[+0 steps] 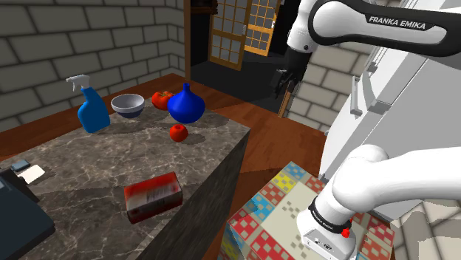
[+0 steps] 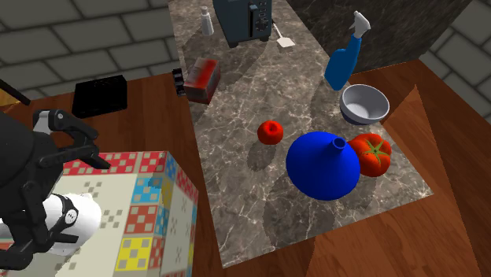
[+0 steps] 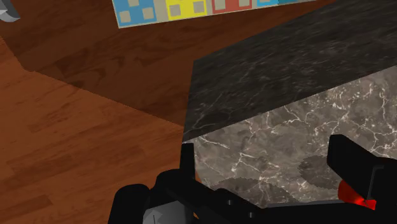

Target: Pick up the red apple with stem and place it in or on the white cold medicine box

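Dark marbled counter (image 1: 89, 166), wooden floor (image 1: 270, 140), grey stone-block walls (image 1: 44, 59) all round. The red apple (image 1: 178, 132) sits on the counter near its edge, just at six o'clock of the blue vase (image 1: 185, 107) in the shoulder view. It is upright with its stem dimple facing up, and too round to show a long axis. The red-and-white box (image 1: 154, 196) lies flat, running eight to two o'clock. Count: one apple, one tomato (image 1: 161, 99), one vase, one bowl (image 1: 128, 105), one spray bottle (image 1: 92, 111), one box. The gripper (image 1: 284, 83) hangs at two o'clock, well apart, fingers spread, holding nothing.
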Action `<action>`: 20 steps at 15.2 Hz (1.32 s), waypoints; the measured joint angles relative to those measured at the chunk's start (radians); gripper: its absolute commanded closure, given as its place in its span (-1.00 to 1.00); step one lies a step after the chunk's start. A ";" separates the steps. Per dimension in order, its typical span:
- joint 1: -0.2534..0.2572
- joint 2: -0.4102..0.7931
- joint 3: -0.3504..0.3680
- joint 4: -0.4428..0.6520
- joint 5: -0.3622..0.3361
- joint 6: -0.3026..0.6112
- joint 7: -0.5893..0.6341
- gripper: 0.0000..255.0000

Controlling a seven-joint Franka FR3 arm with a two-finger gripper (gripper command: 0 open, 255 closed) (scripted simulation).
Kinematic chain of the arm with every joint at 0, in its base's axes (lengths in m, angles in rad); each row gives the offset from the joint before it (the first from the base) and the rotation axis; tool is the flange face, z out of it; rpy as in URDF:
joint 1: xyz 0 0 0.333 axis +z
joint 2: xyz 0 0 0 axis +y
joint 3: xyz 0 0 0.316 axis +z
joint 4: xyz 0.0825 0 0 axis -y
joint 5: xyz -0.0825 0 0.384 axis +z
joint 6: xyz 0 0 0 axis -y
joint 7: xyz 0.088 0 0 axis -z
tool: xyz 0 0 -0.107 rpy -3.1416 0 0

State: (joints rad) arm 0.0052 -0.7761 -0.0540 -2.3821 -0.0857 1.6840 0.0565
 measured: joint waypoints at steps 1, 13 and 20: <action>0.000 0.000 0.000 0.000 0.000 0.000 0.000 -1.00; 0.035 0.226 0.128 -0.071 0.093 0.372 0.231 -1.00; 0.044 0.433 0.220 -0.032 0.103 0.596 0.393 -1.00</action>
State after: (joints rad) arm 0.0487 -0.3426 0.1661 -2.4146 0.0173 2.2799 0.4495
